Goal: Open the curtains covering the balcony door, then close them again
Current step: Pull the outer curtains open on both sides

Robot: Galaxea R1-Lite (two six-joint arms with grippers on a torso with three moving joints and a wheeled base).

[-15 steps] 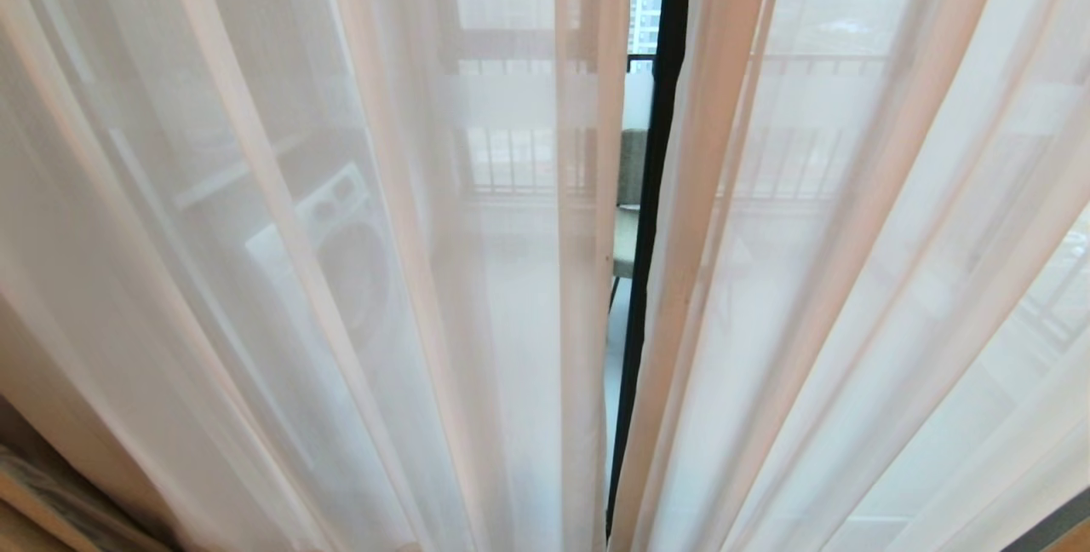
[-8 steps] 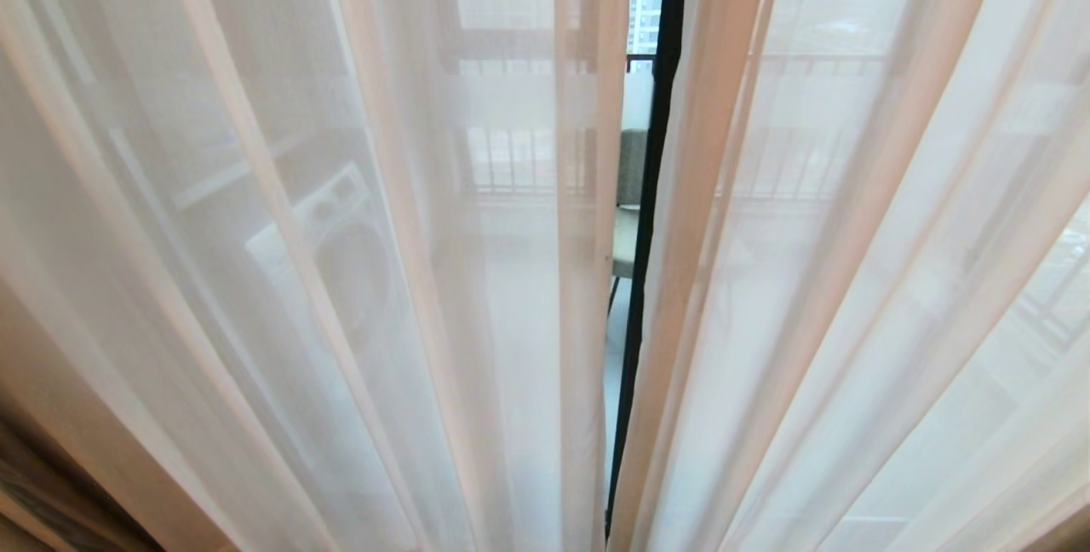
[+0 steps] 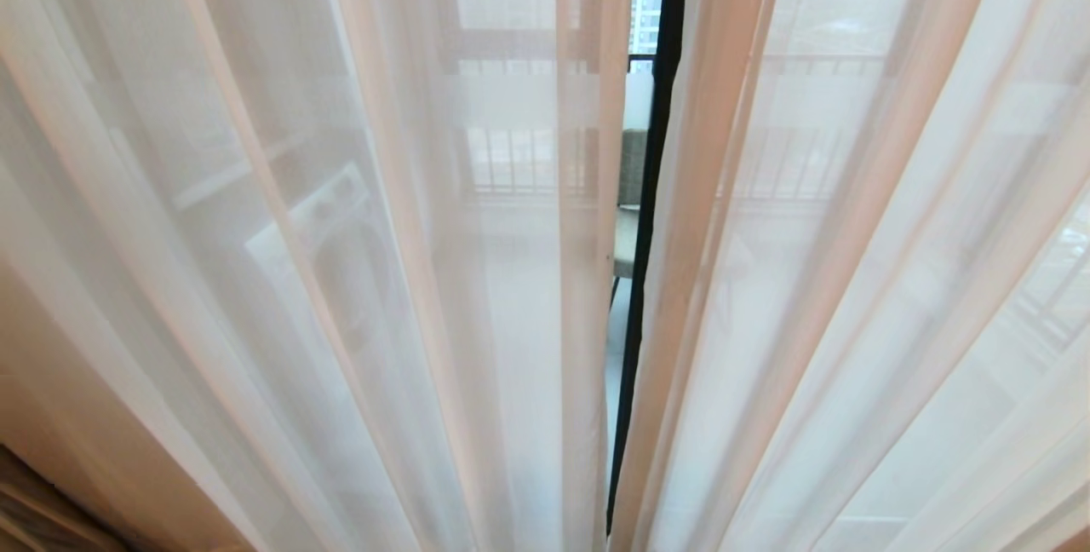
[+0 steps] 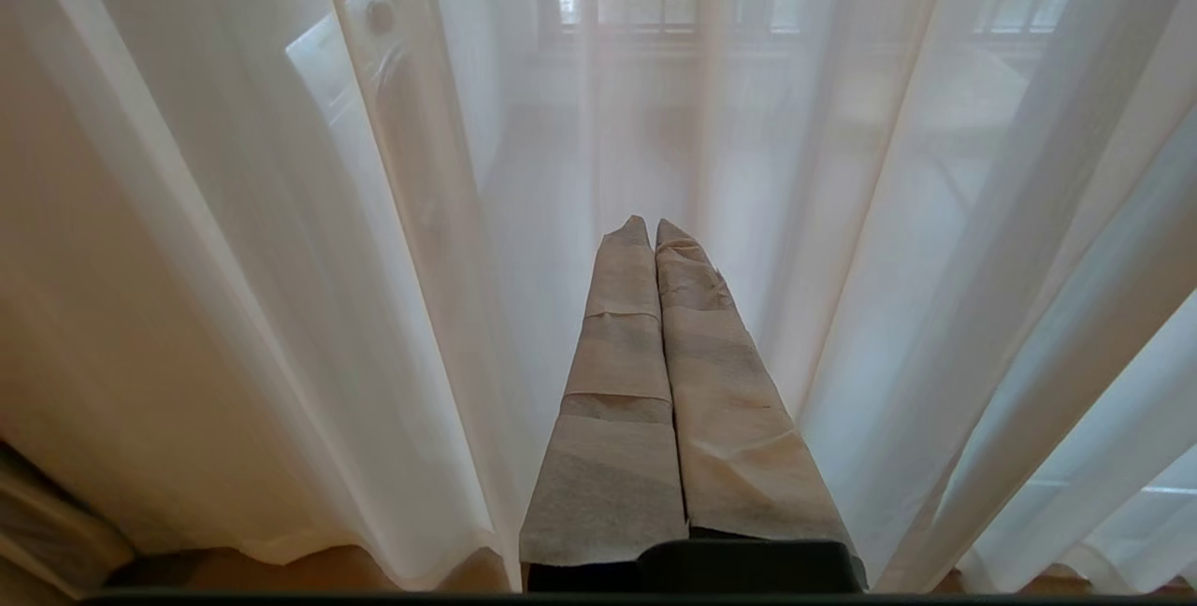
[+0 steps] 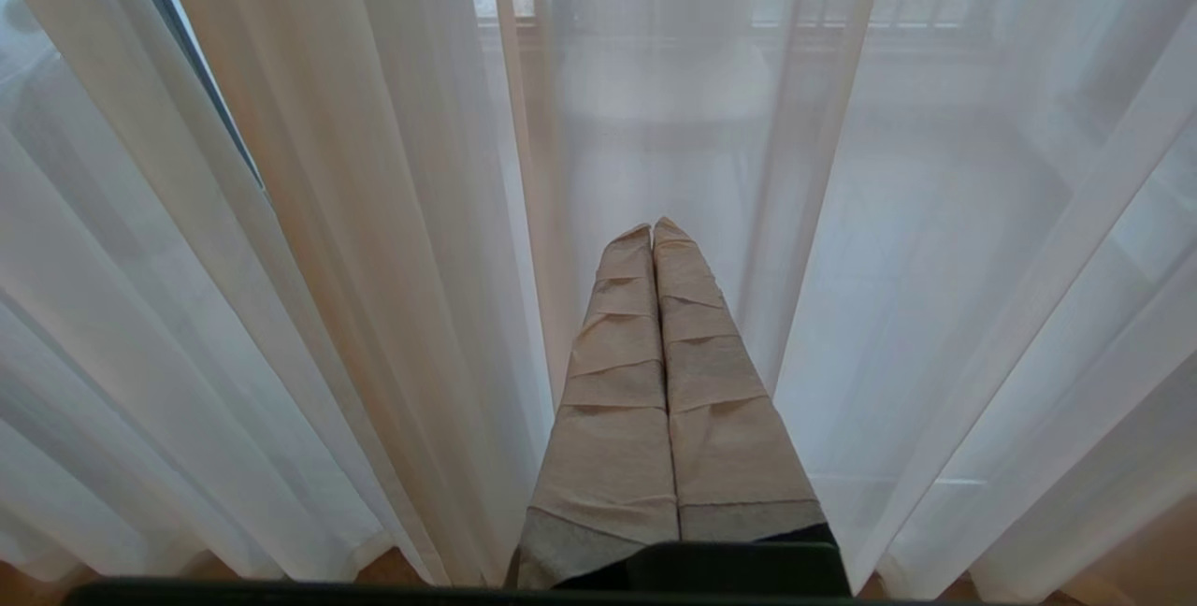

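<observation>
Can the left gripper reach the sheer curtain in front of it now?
Probably yes: the left gripper, fingers shut, points straight at the sheer curtain, with nothing between them. Contact cannot be told.

Passage and obstruction, as found.

Sheer curtains (image 3: pixel 341 279): two pleated see-through panels hanging across nearly the whole head view, blocking the way forward on both sides.

Gap (image 3: pixel 628 279): one narrow vertical slit between the panels' inner edges, the only uncovered way through the fabric.

Balcony door frame (image 3: pixel 654 194): dark upright standing in that slit, with glass beside it.

Left pincer (image 4: pixel 653 230): tips pressed together, pointing at the sheer folds, fabric close on either side.

Right pincer (image 5: pixel 652 230): likewise closed, folds hanging close around it.
</observation>
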